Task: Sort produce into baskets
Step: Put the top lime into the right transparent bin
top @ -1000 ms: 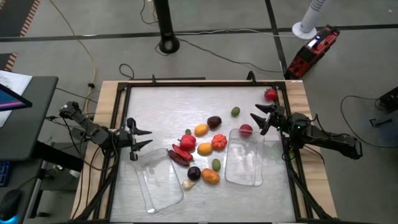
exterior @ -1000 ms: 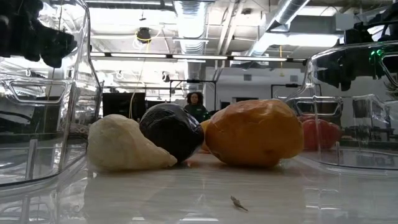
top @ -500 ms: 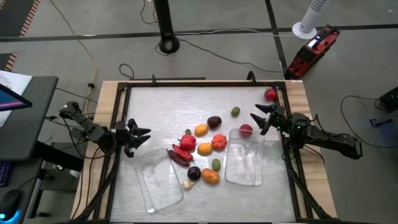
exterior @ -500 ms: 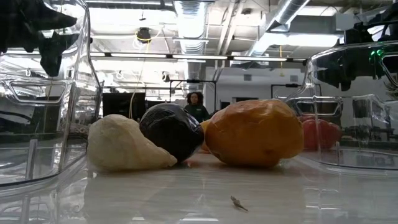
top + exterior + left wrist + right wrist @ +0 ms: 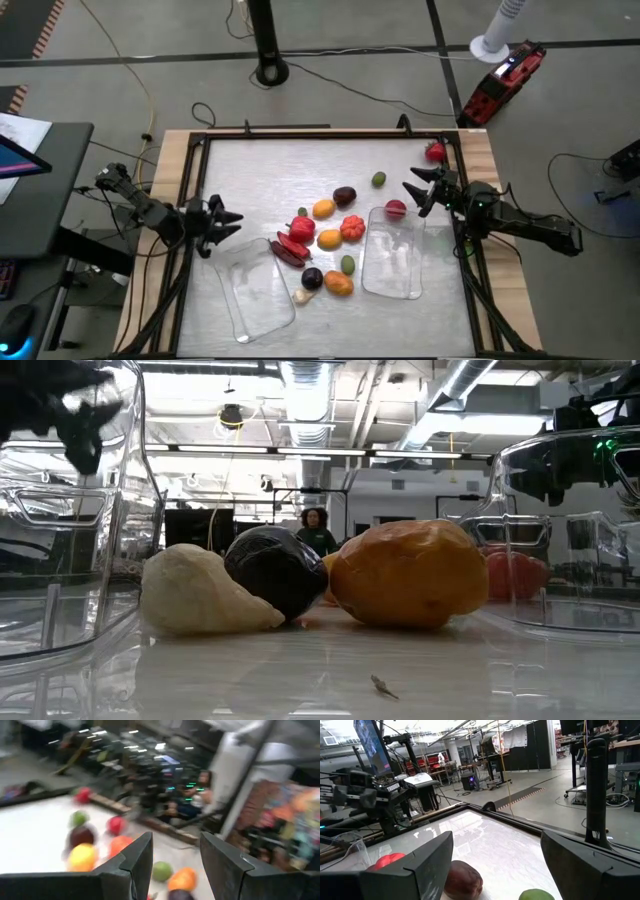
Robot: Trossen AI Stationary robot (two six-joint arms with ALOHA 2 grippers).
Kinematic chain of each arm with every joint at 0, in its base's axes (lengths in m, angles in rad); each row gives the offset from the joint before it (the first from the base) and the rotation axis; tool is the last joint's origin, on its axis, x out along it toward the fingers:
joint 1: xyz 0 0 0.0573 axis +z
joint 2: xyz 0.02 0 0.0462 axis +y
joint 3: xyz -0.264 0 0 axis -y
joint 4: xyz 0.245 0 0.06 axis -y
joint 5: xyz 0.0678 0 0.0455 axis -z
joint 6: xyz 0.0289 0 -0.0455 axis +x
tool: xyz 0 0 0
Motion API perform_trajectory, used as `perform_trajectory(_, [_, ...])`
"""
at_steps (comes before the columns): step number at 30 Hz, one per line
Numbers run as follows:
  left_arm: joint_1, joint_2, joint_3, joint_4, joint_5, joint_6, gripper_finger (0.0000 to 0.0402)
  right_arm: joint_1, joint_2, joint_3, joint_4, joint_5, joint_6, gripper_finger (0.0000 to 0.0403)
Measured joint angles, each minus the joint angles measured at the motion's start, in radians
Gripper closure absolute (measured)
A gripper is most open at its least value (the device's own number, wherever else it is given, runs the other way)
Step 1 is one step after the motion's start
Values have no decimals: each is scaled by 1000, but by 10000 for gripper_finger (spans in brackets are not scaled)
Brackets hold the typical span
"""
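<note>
Left gripper [image 5: 229,221] hovers beside the left basket [image 5: 258,292], fingers parted, holding nothing. Right gripper [image 5: 414,191] waits wide open by the right basket [image 5: 393,254], a red piece [image 5: 396,210] at that basket's far rim. Two baskets; about a dozen produce pieces, most clustered between them. One red piece [image 5: 435,152] sits at the table's far right corner. Low view shows a person [image 5: 314,526] beyond the garlic [image 5: 195,593], dark piece [image 5: 272,568] and orange piece [image 5: 411,572].
</note>
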Motion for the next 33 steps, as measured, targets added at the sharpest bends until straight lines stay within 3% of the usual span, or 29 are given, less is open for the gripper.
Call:
perform_trajectory(5, [0,0,0,103,131,137,253,0,0,-1,10,0,10,76])
perform_trajectory(14, [0,0,8,201,144,282,253,0,0,-1,9,0,105,76])
perform_trajectory(21, [0,2,10,267,225,245,253,0,0,-1,10,-1,197,76])
perform_trajectory(24, [0,2,11,272,232,239,253,0,0,-1,10,-64,226,76])
perform_trajectory(28, [0,2,12,271,115,253,253,0,16,5,33,-204,200,76])
perform_trajectory(33, [1,2,51,206,-101,297,253,-23,131,131,-100,-150,101,76])
